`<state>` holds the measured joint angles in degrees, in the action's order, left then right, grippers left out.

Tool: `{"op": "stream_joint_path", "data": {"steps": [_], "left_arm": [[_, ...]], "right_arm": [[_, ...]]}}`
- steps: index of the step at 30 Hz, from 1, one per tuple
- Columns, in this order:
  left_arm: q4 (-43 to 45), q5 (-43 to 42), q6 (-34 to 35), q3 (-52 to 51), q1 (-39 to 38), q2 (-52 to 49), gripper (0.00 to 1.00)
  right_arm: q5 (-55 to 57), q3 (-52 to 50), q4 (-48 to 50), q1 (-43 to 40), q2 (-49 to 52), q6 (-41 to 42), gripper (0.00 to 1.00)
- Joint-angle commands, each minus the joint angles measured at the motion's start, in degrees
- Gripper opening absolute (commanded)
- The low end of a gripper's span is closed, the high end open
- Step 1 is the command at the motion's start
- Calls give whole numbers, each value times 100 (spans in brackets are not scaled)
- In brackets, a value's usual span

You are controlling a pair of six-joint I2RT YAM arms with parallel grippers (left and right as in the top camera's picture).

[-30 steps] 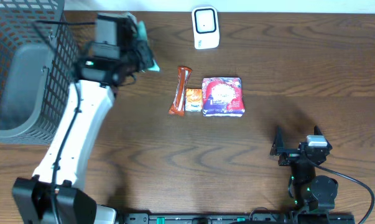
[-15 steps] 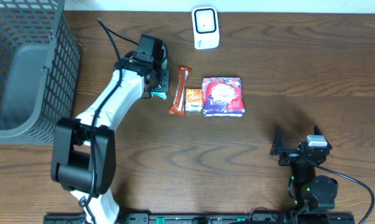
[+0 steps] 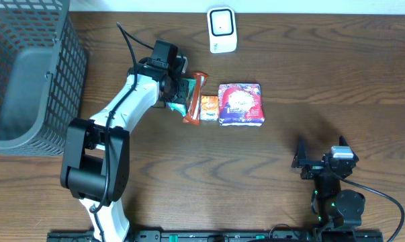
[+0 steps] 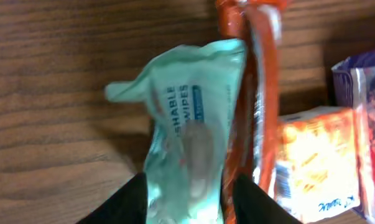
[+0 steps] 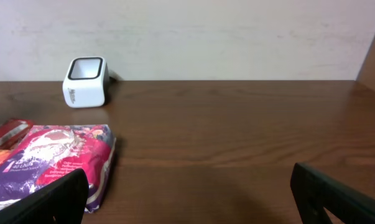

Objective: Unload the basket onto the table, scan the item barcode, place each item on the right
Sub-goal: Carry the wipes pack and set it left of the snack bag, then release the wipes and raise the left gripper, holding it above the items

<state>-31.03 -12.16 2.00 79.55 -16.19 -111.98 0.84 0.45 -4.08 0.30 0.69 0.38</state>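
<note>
Wipes pack touching orange bar; scanner well beyond.

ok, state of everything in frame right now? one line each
left tool: astride the wipes pack, grip unclear
right tool: open, holding nothing
wipes pack: crumpled, pressed against the orange bar
orange bar: lying flat, sealed
small orange packet: flat, between bar and purple pack
purple pack: flat, face up
scanner: upright, nothing held to it
basket: upright, nothing visible inside
</note>
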Motion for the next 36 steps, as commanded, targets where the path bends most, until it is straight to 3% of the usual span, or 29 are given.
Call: {"op": "stream_joint_path", "data": {"steps": [1,9,11,13,16,24,36], "left_arm": [[4,-76,57,22,9,-61,48],[-13,-68,280,247,33,789,50],[-55,-66,280,247,76,1154,60],[-223,-63,278,247,149,1534,82],[-647,48,280,245,299,1996,99],[-2232,935,393,238,813,2400,98],[-2828,922,592,195,968,2400,98]], "right_arm": [[-31,-13,-20,55,-31,-22,99],[-31,-13,-20,55,-31,-22,99],[-31,-13,-20,55,-31,-22,99],[-31,-13,-20,55,-31,-22,99],[-31,-13,-20,55,-31,-22,99],[-31,-13,-20,55,-31,-22,99],[-31,-13,-20,55,-31,-22,99]]}}
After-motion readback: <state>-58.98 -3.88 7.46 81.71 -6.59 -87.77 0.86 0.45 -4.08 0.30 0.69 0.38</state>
